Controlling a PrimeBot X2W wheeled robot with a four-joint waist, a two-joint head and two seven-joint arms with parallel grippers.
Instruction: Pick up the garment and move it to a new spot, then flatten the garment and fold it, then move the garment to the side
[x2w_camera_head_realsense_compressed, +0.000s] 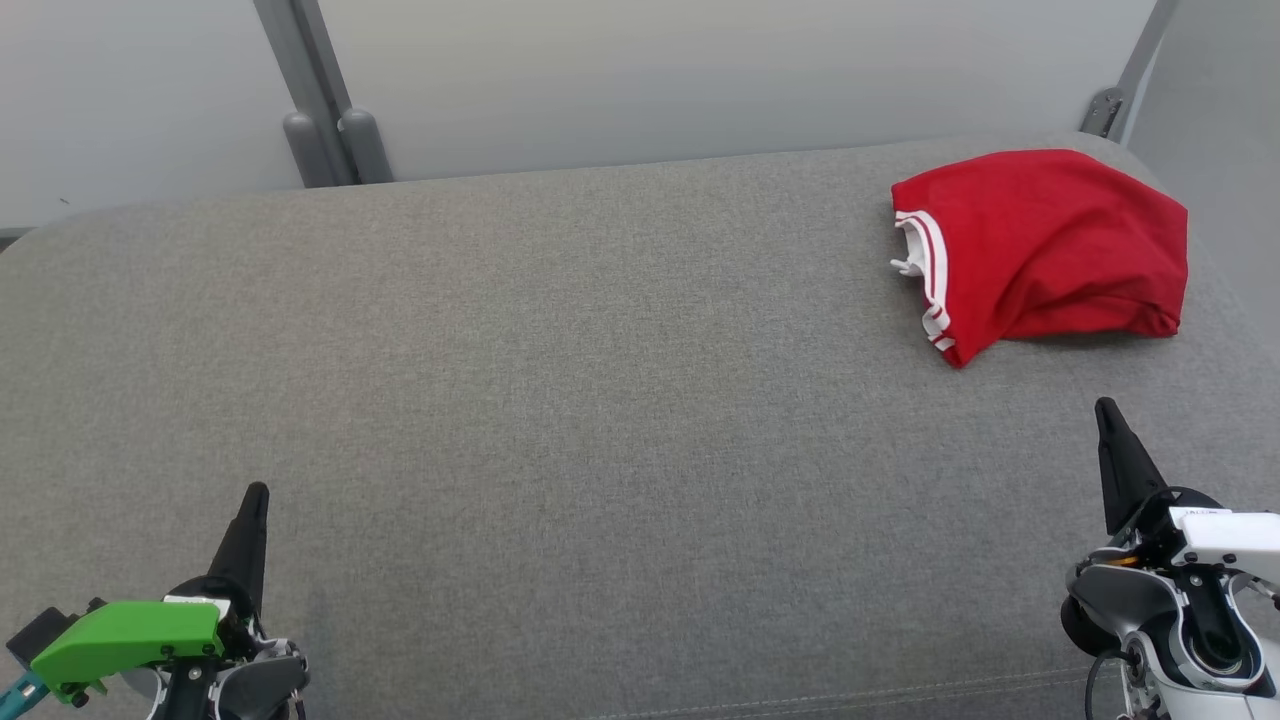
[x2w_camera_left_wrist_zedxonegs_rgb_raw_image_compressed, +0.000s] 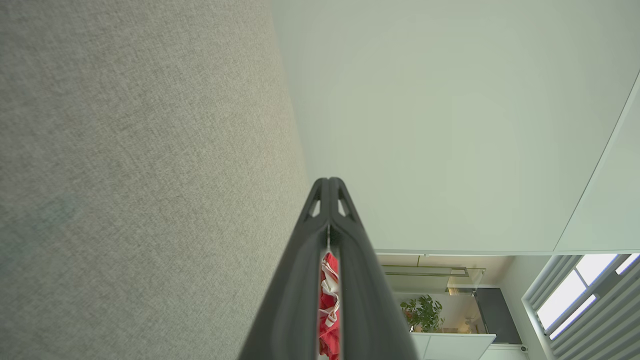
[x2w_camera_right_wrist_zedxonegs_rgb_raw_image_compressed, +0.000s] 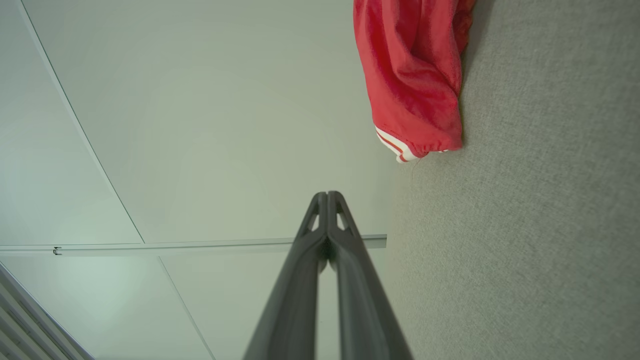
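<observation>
Head view. Spotted garment (x2w_camera_head_realsense_compressed: 1040, 250) at far right of pad (x2w_camera_head_realsense_compressed: 600, 400), close to the rear edge and the rounded right corner. Red, with white stripes along the hem that faces left. Bunched and doubled over on itself, not flat. Lying free on the cloth, touched by neither tool.

Logged left gripper (x2w_camera_head_realsense_compressed: 257, 492) low at near left, over bare pad, with fingers pressed together into one dark point aimed up the view. Gripping nothing. Noted green cover (x2w_camera_head_realsense_compressed: 130, 635) on its wrist. Well apart from garment, with nearly the whole width of pad between.

Logged right gripper (x2w_camera_head_realsense_compressed: 1105, 405) at near right, likewise closed tight to a point and empty. Near garment but not touching, with the tip below the lower hem and a strip of bare pad between. Noted white housing (x2w_camera_head_realsense_compressed: 1225, 535) behind it.

Left wrist view. Confirmed fingers (x2w_camera_left_wrist_zedxonegs_rgb_raw_image_compressed: 300, 280) meeting at the tips, with only a thin slit lower down. Glimpsed a sliver of red and white cloth far off through that slit. Pad along the left, pale wall (x2w_camera_left_wrist_zedxonegs_rgb_raw_image_compressed: 450, 125) along the right. Made out plant (x2w_camera_left_wrist_zedxonegs_rgb_raw_image_compressed: 424, 312) and window (x2w_camera_left_wrist_zedxonegs_rgb_raw_image_compressed: 580, 295) farther back.

Right wrist view. Confirmed fingers closed tip to tip, with nothing between. Found garment at top of view, resting on pad at right, with its striped hem nearest the tips yet clear of them.

Behind pad in head view, noted two grey posts (x2w_camera_head_realsense_compressed: 325, 140) against the wall.
</observation>
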